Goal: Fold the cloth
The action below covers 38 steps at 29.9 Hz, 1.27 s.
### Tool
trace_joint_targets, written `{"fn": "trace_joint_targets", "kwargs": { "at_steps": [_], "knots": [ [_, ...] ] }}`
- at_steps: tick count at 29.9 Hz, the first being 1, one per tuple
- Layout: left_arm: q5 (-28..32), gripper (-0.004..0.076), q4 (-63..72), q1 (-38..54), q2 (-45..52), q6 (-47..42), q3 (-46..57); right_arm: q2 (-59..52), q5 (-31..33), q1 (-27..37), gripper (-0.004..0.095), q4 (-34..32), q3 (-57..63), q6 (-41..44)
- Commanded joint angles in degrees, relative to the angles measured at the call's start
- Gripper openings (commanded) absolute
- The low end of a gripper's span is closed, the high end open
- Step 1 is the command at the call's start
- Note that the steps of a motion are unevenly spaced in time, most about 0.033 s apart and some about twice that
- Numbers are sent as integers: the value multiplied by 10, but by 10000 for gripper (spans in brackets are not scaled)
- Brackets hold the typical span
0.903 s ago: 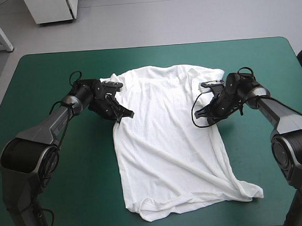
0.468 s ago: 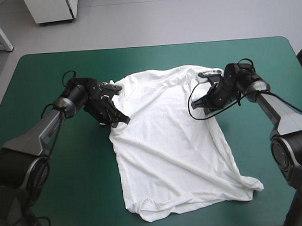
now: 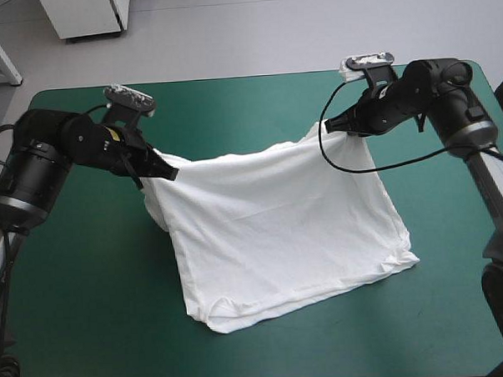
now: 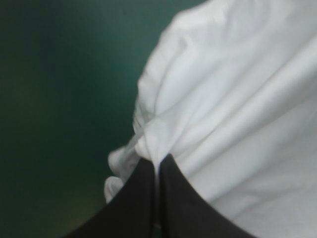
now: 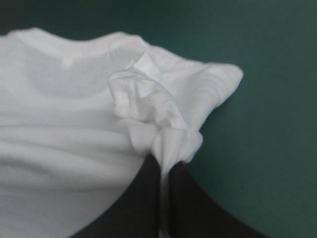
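Both pairs of jaws were pressed all but shut on the T-shirt [image 3: 278, 229], each pinching a bunch of white fabric at one end of the garment's far edge.

The table [image 3: 72, 288], under its teal-green cover, carried only the near part of the shirt. The far part hung off the surface in a shallow sag between the two arms. That hold looked deliberate: with the far edge stretched wide and raised, the cloth could drape smooth and be lifted clear of the table.

The T-shirt sat around the middle of the table. Its long axis ran from the far side toward the near side, slanted a little, so that its near-left corner lay closer to the near edge than its right one. The gripped edge pointed away from the robot and the free edge toward it.

The left gripper [image 3: 169, 172] held its corner well apart from the right gripper [image 3: 331, 127]. In the right wrist view a crumpled knot of fabric bulged just ahead of the black fingers [image 5: 143, 198].
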<state>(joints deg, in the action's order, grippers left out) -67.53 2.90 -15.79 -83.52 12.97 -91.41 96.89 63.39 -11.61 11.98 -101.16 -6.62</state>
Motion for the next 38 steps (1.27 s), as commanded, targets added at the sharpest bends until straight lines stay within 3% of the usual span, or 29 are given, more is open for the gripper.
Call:
{"fn": "trace_joint_targets", "kwargs": {
  "at_steps": [1,14,27,38],
  "knots": [
    [7,-10,7,0,28,-1,-88,-67,-27,3,-13,-14,-30,13],
    [15,-10,81,0,29,19,-273,-151,-68,3,-13,-14,-120,18],
    [83,-10,55,0,5,18,-284,-149,-118,3,-13,-13,-142,18],
    [212,-10,29,0,-42,18,-300,-97,-205,3,-13,-15,-142,35]
  ]
}}
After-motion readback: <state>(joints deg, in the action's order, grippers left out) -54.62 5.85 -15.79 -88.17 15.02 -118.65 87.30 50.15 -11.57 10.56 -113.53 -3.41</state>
